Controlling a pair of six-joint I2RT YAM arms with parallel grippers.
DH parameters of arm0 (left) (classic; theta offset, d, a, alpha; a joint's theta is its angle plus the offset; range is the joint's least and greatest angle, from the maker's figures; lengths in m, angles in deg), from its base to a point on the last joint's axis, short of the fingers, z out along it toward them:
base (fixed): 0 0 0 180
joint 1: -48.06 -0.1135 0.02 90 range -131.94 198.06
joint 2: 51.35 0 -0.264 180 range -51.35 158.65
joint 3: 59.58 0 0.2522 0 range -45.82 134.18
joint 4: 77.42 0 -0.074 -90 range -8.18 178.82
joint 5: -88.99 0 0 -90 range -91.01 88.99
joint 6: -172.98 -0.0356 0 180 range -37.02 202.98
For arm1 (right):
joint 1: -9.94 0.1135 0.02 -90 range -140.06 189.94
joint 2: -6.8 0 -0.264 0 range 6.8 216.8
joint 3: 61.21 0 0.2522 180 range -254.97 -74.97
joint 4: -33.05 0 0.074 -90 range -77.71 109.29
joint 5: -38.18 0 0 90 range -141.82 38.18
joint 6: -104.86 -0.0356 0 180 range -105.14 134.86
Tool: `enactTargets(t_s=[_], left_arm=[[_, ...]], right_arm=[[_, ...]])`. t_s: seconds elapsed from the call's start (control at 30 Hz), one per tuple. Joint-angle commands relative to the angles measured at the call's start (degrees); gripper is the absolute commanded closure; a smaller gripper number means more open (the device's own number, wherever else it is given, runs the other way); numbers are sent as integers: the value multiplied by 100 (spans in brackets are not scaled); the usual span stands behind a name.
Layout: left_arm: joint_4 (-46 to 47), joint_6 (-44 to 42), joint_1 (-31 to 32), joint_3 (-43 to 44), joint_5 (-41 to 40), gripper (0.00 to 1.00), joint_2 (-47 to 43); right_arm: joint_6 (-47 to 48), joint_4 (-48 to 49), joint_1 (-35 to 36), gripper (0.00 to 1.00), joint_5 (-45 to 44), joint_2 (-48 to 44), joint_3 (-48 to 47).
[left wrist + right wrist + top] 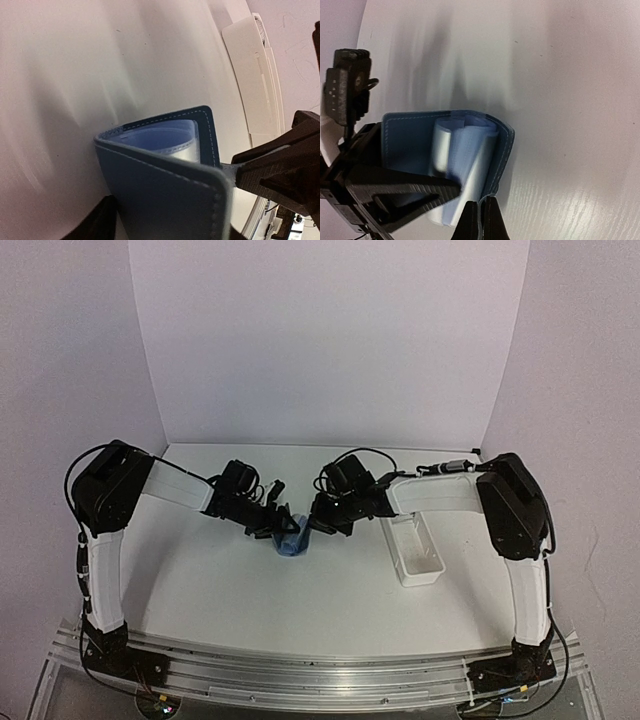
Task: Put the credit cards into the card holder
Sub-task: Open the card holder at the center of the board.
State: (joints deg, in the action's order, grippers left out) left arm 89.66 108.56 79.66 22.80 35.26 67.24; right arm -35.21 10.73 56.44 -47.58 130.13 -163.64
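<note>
The card holder (165,200), blue and leather-like with pale stitching, is gaping in a V between both claws, with its lighter blue lining and a glossy pale sleeve curling inside. The right claw (480,216) is pinching one flap's edge. The left claw (268,523) is straddling the other flap; whether it is clamping, I cannot tell. Right of the holder, a long white tray (412,550) is lying on the smooth white surface (230,580).

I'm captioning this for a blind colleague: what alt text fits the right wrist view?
A half-open blue wallet sits against a white table, pale blue pockets curling inside. The right gripper pinches its near edge at the bottom, while the black left gripper is at the opposite flap, on the left.
</note>
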Motion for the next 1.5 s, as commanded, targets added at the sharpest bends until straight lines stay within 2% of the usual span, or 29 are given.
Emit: enactTargets(t_s=[0.0,0.2,0.33,0.43,0.57,0.7,0.8,0.9,1.03,1.17,1.37,1.47], left_arm=[[-233,3,-78,-52,-24,59,52],[-110,113,-98,-80,245,56,-17],[-110,142,-155,-122,264,62,-64],[-113,97,-165,-130,286,65,-81],[-107,156,-163,-124,346,65,-81],[-109,176,-158,-90,349,65,-81],[-110,184,-160,-70,366,65,-73],[44,189,-163,-56,367,65,-55],[42,144,-163,-49,372,64,-72],[-3,118,-163,-111,388,62,-107],[70,129,-163,-173,382,61,-143],[99,132,-163,-165,382,61,-136]], right_arm=[[-143,39,-98,100,-147,-210,337],[-125,37,-208,100,-198,-187,584],[-48,-16,-235,99,-286,-219,658],[264,-139,-227,86,-342,-311,475],[909,-485,-85,58,-1029,-621,-72],[1362,-635,192,47,-1784,-951,-420],[1392,-629,465,43,-1763,-789,-534],[1096,-532,561,43,-1317,-453,-627],[807,289,535,44,-902,-205,-640],[607,559,341,55,-726,114,-995],[323,961,252,70,-324,525,-1041],[140,958,247,72,-253,724,-959]])
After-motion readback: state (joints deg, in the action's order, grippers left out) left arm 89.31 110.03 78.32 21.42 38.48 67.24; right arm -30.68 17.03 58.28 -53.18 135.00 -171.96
